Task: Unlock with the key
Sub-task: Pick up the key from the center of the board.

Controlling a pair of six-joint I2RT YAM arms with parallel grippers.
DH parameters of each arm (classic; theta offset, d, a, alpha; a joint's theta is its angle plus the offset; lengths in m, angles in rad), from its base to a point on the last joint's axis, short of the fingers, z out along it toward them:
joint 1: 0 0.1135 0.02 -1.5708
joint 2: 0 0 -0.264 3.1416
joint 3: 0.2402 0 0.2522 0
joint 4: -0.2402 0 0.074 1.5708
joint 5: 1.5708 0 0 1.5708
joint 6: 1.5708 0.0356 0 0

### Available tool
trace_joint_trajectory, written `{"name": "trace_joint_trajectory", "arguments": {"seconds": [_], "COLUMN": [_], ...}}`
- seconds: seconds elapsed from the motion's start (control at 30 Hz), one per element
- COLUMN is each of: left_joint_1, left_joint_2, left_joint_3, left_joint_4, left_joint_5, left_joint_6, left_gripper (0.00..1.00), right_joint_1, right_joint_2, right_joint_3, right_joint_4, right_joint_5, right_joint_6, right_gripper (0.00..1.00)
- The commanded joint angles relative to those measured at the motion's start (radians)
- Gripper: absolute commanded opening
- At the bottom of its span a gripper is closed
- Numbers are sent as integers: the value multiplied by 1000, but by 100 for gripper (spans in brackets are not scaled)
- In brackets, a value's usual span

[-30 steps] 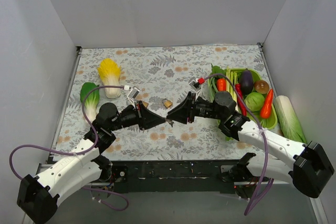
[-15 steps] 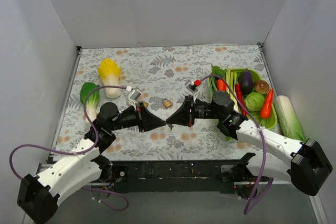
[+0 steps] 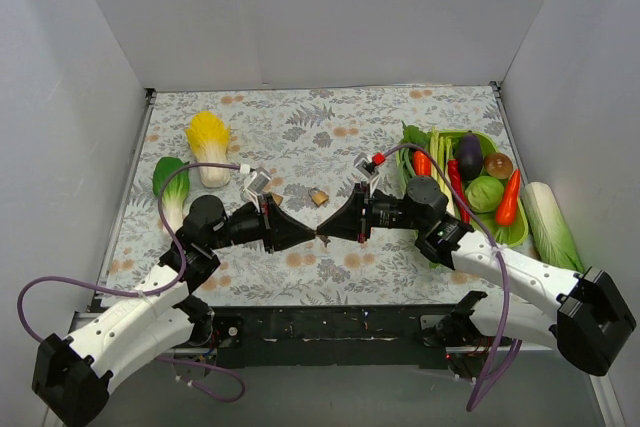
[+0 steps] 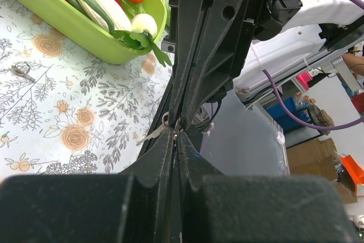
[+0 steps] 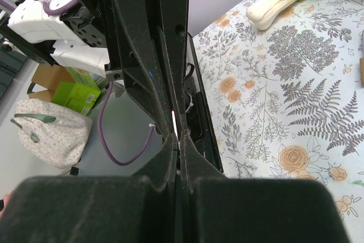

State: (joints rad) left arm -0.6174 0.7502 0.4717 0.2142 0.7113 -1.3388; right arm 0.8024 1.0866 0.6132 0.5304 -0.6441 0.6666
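Note:
My left gripper (image 3: 312, 237) and right gripper (image 3: 326, 235) meet tip to tip well above the floral mat, near its front middle. Both are shut. A small silver key (image 4: 151, 134) with a ring sticks out sideways where the tips meet. In the left wrist view my left gripper (image 4: 177, 136) pinches it. In the right wrist view my right gripper (image 5: 178, 140) is shut on a thin sliver running into the left fingers. A small brass padlock (image 3: 318, 197) lies on the mat just behind the tips, untouched.
A green tray (image 3: 518, 235) of toy vegetables stands at the right, with a long Chinese cabbage beside it. A yellow cabbage (image 3: 207, 142) and a green bok choy (image 3: 168, 187) lie at the left. A small metal ring (image 4: 20, 70) lies on the mat.
The two grippers have stayed tip to tip. The right wrist has shifted slightly, otherwise nothing has visibly moved.

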Motion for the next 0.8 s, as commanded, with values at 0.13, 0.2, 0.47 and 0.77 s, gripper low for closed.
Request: {"name": "trace_joint_trajectory", "arguments": {"seconds": [0.13, 0.2, 0.47, 0.77], "left_joint_1": [1, 1, 2, 10], "left_joint_2": [-15, -15, -20, -5], "left_joint_3": [-4, -10, -39, -42], "left_joint_4": [-16, -18, 16, 11], "left_joint_5": [16, 8, -7, -3], "left_joint_6": [43, 46, 29, 47], "left_gripper": [0, 0, 0, 0], "right_joint_1": [-8, -8, -8, -8], "right_joint_2": [-70, -80, -96, -120], "right_joint_3": [-35, -38, -52, -66], "right_joint_4": [43, 37, 82, 85], "right_joint_5": [58, 73, 72, 92], "right_joint_6": [-5, -7, 13, 8], "right_gripper": [1, 1, 1, 1]}}
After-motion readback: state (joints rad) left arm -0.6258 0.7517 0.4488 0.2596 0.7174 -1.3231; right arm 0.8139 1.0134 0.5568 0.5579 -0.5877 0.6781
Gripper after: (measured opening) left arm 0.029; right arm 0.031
